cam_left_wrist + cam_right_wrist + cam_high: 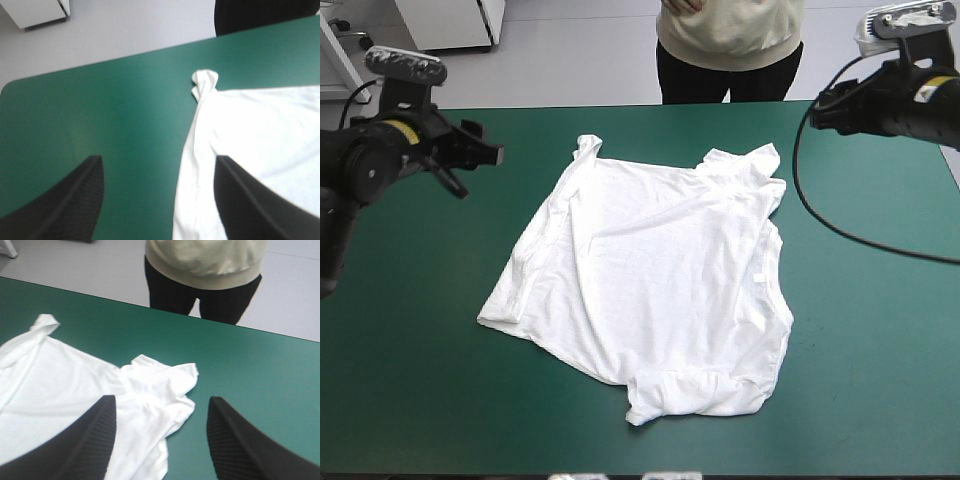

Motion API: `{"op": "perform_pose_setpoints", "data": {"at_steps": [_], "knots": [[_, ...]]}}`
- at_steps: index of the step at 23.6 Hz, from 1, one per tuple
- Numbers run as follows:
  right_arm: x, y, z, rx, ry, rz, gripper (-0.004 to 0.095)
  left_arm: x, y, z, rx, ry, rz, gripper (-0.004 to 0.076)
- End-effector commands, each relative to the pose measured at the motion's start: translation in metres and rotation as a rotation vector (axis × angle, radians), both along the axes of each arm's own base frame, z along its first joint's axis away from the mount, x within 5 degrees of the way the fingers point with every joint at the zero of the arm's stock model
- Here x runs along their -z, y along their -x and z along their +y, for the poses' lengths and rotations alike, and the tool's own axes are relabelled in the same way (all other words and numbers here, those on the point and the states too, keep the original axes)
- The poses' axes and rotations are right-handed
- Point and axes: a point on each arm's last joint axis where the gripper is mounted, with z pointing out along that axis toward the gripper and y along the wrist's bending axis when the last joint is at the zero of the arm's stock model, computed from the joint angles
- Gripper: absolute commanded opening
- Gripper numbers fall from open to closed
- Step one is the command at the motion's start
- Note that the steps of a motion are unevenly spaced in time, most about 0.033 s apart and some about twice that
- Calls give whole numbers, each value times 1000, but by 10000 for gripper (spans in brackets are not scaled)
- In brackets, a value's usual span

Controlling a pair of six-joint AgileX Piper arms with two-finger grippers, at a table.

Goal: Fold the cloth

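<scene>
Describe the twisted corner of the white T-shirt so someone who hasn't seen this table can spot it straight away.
On the teal-green table, a white T-shirt lies spread across the middle. Follow its far edge toward the left claw to the twisted corner. It is rolled into a narrow tip, unlike the other far corner, which is wider and folded in crumpled layers.

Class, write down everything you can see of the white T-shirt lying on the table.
The white short-sleeved T-shirt, thin soft-looking fabric, lies spread mostly flat but creased near the middle of the teal-green table cover. One far corner is twisted into a roll, the other bunched; the near edge is rumpled. Only the cover touches it: the left gripper and the right gripper stand open, clear of it.
</scene>
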Motion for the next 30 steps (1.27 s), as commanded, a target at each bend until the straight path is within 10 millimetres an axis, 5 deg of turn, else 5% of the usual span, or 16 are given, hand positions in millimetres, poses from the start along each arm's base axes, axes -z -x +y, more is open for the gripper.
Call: {"op": "perform_pose_setpoints", "data": {"at_steps": [1,6,10,17,23,30], "knots": [[-30,62,1,-63,-35,-81,509,-10,46,11,-10,13,-23,455],[-23,104,0,-85,-21,-34,509,23,90,20,-47,42,73,456],[-12,122,-1,-78,-32,-19,509,61,104,24,-89,58,182,456],[43,99,9,-151,-107,126,509,159,69,15,-143,53,418,456],[80,84,11,-162,-115,197,509,203,25,5,-162,30,539,456],[87,82,11,-158,-105,212,509,258,-7,23,-247,17,725,455]]}}
